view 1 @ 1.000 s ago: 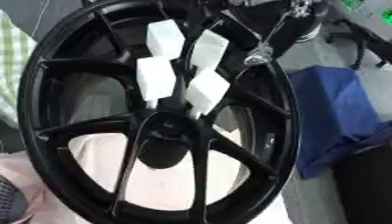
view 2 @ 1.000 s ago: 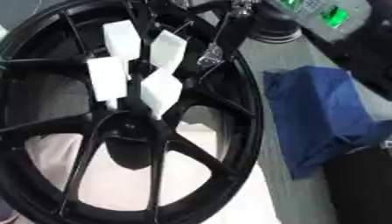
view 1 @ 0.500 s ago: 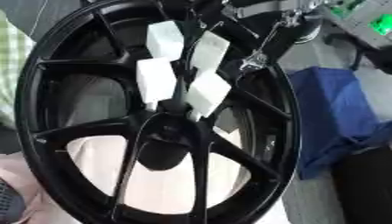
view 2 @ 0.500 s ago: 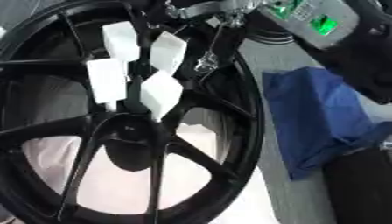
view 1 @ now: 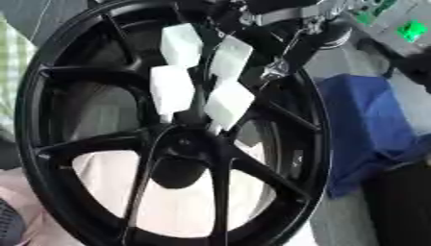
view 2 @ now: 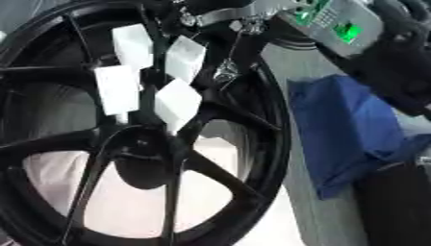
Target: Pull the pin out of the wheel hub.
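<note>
Grey table (view 2: 303, 62) under blue cloth (view 2: 353, 125) | black wheel hub (view 1: 181, 153) fills view, white blocks (view 1: 172, 89) above centre | step: reaching, pin not discernible; next needs hand at hub | hand (view 1: 278, 7) at top, fingers unclear | right eye view shows green-lit device (view 2: 333, 21) fuller

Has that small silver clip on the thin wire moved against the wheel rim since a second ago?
Cannot tell. The silver clip hangs by the black wheel's rim as before; the view did not shift.
</note>
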Tool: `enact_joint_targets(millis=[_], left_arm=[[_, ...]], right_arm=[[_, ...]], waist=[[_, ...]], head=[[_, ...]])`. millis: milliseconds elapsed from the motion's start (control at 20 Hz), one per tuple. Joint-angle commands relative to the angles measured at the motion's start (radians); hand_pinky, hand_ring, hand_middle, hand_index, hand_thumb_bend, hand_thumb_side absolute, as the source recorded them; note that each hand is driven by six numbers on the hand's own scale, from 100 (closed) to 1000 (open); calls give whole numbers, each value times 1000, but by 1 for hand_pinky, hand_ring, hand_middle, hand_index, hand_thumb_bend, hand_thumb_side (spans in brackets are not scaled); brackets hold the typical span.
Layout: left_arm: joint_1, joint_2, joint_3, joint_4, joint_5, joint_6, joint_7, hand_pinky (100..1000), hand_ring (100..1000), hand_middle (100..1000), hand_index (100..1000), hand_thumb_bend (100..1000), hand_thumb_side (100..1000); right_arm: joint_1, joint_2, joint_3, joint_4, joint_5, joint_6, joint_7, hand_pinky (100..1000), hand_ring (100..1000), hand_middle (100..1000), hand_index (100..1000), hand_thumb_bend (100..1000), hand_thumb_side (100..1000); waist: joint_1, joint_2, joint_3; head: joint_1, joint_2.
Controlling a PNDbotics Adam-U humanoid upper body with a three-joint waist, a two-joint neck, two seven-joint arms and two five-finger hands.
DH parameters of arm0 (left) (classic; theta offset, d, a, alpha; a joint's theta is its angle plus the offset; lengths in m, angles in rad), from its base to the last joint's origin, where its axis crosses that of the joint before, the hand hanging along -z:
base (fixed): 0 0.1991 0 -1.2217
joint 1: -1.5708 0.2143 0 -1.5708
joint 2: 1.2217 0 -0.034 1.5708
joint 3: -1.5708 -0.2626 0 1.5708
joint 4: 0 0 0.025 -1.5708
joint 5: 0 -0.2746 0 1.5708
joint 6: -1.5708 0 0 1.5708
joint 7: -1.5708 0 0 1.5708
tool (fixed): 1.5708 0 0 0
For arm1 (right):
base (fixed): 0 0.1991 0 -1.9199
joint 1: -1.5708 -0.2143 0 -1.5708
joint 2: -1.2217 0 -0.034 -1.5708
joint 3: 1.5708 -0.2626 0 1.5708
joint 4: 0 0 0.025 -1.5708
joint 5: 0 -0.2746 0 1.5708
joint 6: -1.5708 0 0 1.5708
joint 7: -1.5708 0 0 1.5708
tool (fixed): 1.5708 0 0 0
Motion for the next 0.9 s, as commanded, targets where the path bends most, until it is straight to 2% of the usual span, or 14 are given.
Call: enact_joint_targets(millis=[50, 550, 800, 900], left_arm=[[-4, 22, 8, -19, -7, -2, 2, 733, 578, 538, 765, 319, 782], [-4, 21, 8, -19, -7, -4, 3, 734, 577, 537, 764, 318, 782], [-3, 21, 9, -19, -8, -3, 3, 735, 577, 537, 764, 318, 782], [-3, 21, 10, -19, -8, -4, 3, 735, 577, 537, 764, 318, 781]], right_arm=[[-15, -17, -8, 6, 0, -5, -1, 856, 815, 734, 784, 331, 100], [-21, -11, -2, 16, -8, -5, 6, 847, 779, 645, 720, 282, 100], [-22, -7, 1, 28, -28, 3, -25, 833, 707, 486, 571, 169, 100], [-22, -6, 2, 36, -44, 11, -42, 823, 666, 431, 518, 164, 100]], waist=[[9, -16, 1], [9, -15, 3], [10, -16, 3], [10, -16, 4]], head=[[-5, -14], [-12, -13], [-14, -11], [-15, -11]])
